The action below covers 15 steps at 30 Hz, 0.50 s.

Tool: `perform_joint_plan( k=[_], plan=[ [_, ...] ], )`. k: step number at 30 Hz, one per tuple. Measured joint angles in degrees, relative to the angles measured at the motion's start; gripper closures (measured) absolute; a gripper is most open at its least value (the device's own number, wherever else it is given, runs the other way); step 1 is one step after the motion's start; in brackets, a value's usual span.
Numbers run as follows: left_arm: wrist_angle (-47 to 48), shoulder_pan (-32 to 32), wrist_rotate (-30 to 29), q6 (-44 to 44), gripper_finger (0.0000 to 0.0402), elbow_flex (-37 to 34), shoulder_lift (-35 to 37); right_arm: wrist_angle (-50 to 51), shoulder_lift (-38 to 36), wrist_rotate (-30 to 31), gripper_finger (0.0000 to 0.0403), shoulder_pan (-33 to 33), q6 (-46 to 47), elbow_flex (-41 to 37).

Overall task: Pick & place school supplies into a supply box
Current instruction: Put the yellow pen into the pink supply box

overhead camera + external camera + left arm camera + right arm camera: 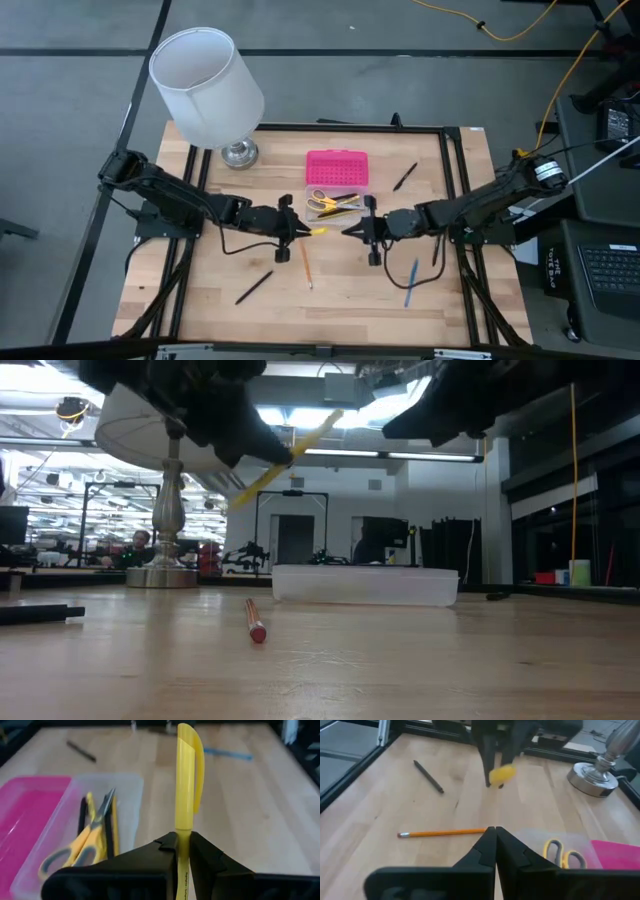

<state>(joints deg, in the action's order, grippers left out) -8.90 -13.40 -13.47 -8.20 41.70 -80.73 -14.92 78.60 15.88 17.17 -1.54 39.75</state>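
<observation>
My left claw clamps a yellow pen just beside the box, facing my right claw, pressed together.

- Closing fingertip to fingertip, right gripper.
- Gripping yellow pen opposite, left gripper.
- Lying on table: orange pencil, black pen.

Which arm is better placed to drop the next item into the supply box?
Left: the left gripper already clamps a yellow pen beside the supply box; the right gripper is shut and empty.
</observation>
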Motion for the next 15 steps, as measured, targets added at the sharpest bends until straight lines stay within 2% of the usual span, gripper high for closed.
perform_joint_plan(
  k=[5,12,15],
  plan=[
    [-3.6,0.8,1.6,0.6,0.0384,-0.1,0.0,-7.4,0.0,0.2,0.0390,1.7,-0.3,-1.9],
    [-4.5,1.2,1.4,2.3,0.0384,-0.1,0.0,-26.6,-0.5,0.8,0.0396,0.9,-0.2,-13.4],
    [-4.4,2.5,1.8,1.2,0.0384,-0.1,0.0,-30.4,-2.7,2.6,0.0392,-0.3,-0.2,-16.1]
  ],
)
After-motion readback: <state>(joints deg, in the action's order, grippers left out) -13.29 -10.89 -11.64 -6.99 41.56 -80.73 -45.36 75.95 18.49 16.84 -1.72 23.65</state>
